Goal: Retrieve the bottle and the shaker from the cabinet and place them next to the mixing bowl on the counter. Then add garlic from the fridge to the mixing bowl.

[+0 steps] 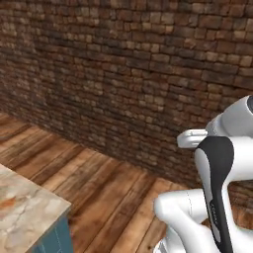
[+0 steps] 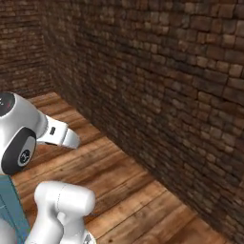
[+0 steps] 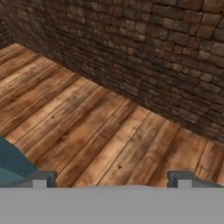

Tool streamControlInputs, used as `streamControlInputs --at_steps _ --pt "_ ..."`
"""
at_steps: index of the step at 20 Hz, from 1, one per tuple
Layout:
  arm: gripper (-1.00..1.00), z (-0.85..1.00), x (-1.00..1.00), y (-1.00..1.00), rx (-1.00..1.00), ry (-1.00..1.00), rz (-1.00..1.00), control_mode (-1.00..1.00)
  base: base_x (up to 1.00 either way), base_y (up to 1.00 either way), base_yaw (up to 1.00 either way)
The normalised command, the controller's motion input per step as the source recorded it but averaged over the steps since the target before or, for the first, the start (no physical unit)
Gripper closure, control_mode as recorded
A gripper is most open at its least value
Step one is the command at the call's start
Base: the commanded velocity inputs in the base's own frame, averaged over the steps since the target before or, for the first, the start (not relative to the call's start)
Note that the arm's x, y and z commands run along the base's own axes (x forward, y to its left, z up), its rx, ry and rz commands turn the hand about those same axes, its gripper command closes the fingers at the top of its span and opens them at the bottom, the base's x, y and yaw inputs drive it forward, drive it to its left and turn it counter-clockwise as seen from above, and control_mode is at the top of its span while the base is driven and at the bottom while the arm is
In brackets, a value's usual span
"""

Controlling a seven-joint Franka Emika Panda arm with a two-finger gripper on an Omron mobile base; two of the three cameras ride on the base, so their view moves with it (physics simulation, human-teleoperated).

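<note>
**Ann:** Looking out from the hand camera, the gripper [image 3: 112,179] is standing wide open with nothing between its two dark tips, and it is pointing at bare wooden floor [image 3: 96,127] and a brick wall [image 3: 144,48].

**Bo:** So where are the task's things sitting?

**Ann:** One corner of the counter [image 1: 24,207] is poking in at the lower left of the left base view, marbled beige and brown over a teal side. Bottle, shaker, bowl, cabinet, fridge: nobody can be placing them from these pictures.

**Bo:** And how is that bottle likely handling?

**Ann:** Judging from the task alone, glass is going to be stiff, slick and breakable, so the body is looking like the safer hold, not the narrow neck. A wooden shaker is probably light and less slippery. Their looks are staying unknown for now.

**Bo:** And the arm [image 2: 28,138]?

**Ann:** White, folded, sitting low over the base.
</note>
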Motion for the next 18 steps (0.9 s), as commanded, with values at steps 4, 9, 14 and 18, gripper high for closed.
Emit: streamControlInputs --at_steps 4,9,14,18 --pt "-1.0 0.0 0.0 0.0 0.0 0.0 0.0 1.0 0.38 -0.27 0.84" --pt "-1.0 0.0 0.0 0.0 0.0 0.0 0.0 1.0 0.39 -0.36 0.81" --pt "-1.0 0.0 0.0 0.0 0.0 0.0 0.0 1.0 0.38 -0.31 0.82" --pt "-1.0 0.0 0.0 0.0 0.0 0.0 0.0 1.0 0.36 -0.24 0.83"
